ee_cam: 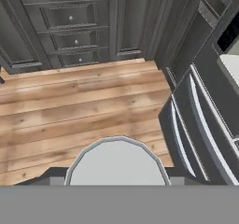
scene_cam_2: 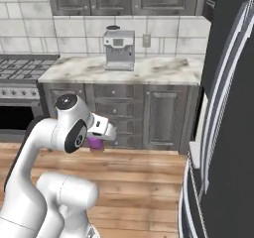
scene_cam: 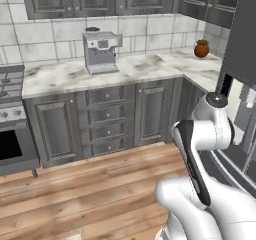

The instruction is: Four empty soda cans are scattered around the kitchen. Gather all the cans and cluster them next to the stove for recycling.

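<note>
A purple soda can [scene_cam_2: 95, 143] rides clasped in the robot's tool [scene_cam_2: 97, 142], long axis upright, above the wooden floor [scene_cam_2: 149, 182]; the stove [scene_cam_2: 22, 67] lies off to the can's left, beyond the marble desk [scene_cam_2: 158, 71].

White arm [scene_cam: 210, 204] here, glossy and rounded, built of fat tubular links that swell into bulbous housings. A dark charcoal band [scene_cam: 192, 159] runs lengthwise along one link, like an inlaid strip, in the left base view. On top sits a round dark joint cap [scene_cam: 217, 100] with a pale centre. In the right base view the same cap [scene_cam_2: 66, 102] shows as a black disc ringed in white, and a dark oval panel [scene_cam_2: 75, 135] marks the side of that housing. The wrist piece [scene_cam_2: 101, 127] is white with a grey face. No cables or screws show.
</note>
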Available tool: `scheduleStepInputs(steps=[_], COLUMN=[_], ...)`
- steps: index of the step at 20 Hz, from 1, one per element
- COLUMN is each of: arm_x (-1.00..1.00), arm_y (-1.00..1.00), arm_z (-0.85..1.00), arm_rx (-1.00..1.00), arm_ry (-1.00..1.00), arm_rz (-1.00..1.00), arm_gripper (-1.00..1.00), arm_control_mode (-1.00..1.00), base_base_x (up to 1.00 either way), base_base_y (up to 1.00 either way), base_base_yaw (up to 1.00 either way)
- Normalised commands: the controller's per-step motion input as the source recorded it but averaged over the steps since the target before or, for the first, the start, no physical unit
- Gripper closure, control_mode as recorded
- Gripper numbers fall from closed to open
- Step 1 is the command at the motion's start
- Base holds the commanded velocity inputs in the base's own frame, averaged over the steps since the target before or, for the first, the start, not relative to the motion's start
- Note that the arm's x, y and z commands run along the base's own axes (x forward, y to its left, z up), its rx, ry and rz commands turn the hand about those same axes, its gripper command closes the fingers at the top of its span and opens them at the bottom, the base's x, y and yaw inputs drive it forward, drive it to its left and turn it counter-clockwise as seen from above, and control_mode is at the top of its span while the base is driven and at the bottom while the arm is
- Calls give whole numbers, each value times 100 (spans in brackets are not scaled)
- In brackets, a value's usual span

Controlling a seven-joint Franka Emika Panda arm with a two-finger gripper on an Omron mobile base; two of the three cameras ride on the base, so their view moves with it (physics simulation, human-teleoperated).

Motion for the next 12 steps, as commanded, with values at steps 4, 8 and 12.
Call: scheduleStepInputs(steps=[4,8,12], arm_x=[0,0,0], arm_y=[0,0,0], arm_z=[0,0,0], arm_rx=[0,0,0], arm_ry=[0,0,0], arm_rz=[0,0,0], arm_gripper=[100,100,100], arm_control_mode=[100,100,100], base_base_x=[79,75,65], base_base_y=[1,11,12], base_base_yaw=[0,0,0])
